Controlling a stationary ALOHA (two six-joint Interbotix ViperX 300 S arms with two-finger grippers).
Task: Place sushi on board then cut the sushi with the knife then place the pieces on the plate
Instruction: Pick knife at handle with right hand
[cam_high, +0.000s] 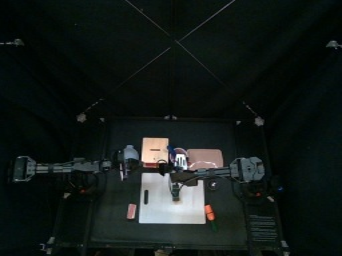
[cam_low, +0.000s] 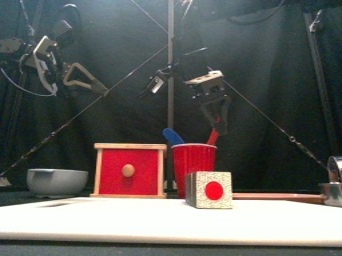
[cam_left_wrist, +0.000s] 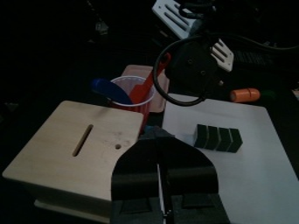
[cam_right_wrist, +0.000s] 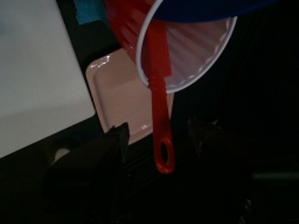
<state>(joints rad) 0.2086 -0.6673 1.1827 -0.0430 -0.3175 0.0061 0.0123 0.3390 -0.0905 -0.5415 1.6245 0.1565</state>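
Right gripper (cam_low: 217, 112) sits over the red cup (cam_low: 194, 160), jaws wide either side of the red knife (cam_right_wrist: 160, 131) handle, which stands steeply up between them; not clamped yet. Sushi (cam_low: 207, 188) is on the white board (cam_low: 80, 220), just in front of the cup. Left gripper (cam_left_wrist: 160, 179), jaws together and empty, is farther off.

No writing, number or brand can be read anywhere. The wooden box (cam_low: 130, 170) and the red cup (cam_low: 194, 165) beside it show plain faces only; the sushi roll (cam_low: 209, 189) just before the cup shows a speckled face with a red disc.
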